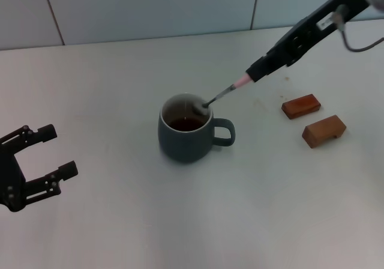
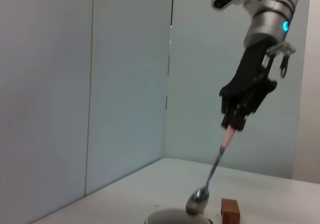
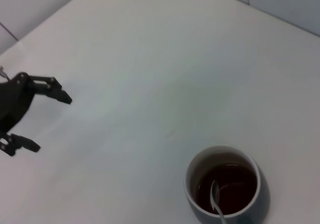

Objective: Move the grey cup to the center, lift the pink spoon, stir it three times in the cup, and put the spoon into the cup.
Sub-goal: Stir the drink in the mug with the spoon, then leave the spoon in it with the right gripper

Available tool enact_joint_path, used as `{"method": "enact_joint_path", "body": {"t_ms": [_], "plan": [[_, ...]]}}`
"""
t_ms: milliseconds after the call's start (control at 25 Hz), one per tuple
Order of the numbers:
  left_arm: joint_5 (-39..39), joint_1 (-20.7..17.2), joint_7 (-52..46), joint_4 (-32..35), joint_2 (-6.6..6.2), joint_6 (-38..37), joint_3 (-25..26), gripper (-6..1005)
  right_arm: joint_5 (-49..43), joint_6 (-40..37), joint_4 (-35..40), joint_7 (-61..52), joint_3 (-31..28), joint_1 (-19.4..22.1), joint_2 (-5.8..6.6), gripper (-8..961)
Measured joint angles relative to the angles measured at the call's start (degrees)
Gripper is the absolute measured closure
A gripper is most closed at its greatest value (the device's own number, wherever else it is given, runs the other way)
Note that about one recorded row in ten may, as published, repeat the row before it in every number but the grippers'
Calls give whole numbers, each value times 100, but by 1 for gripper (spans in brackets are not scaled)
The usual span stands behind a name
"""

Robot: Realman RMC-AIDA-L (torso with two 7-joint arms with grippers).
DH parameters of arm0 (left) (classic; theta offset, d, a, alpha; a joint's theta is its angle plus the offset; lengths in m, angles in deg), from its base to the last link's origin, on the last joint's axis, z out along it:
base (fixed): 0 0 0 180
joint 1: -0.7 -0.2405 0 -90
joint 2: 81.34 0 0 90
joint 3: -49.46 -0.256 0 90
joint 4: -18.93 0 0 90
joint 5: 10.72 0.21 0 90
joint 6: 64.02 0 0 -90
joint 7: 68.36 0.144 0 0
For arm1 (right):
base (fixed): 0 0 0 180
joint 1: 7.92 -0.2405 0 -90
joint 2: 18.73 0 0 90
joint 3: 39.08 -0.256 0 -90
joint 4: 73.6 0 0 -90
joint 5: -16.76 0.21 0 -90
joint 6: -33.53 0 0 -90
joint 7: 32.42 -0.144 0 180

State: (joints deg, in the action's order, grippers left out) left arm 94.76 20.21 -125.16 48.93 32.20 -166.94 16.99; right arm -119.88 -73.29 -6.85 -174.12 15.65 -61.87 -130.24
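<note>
Right end effector [image 1: 259, 72] holds pink spoon [image 1: 223, 93] over grey cup [image 1: 187, 137]

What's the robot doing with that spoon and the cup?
The right gripper is holding the pink spoon by its handle, tilted, with the metal bowl end at the mouth of the grey cup. The cup stands near the middle of the table with dark liquid in it. The left gripper is open and empty, off to the side. Two brown wooden blocks lie beside the cup, on its handle side.
</note>
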Motion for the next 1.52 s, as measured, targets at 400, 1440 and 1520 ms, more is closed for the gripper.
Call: {"method": "enact_joint_path", "body": {"t_ms": [400,1440,1520], "plan": [[-11,-43,-75,130,1,-90,10,184,-171,868,-982,143,577,-475,-117,821],[282,-42,-66,116,115,-28,-54,184,-1371,1267,-2075,156,694,-1416,-302,807],[293,-43,-66,111,126,-9,-58,184,-1363,1131,-2075,191,695,-1417,-302,806]]}}
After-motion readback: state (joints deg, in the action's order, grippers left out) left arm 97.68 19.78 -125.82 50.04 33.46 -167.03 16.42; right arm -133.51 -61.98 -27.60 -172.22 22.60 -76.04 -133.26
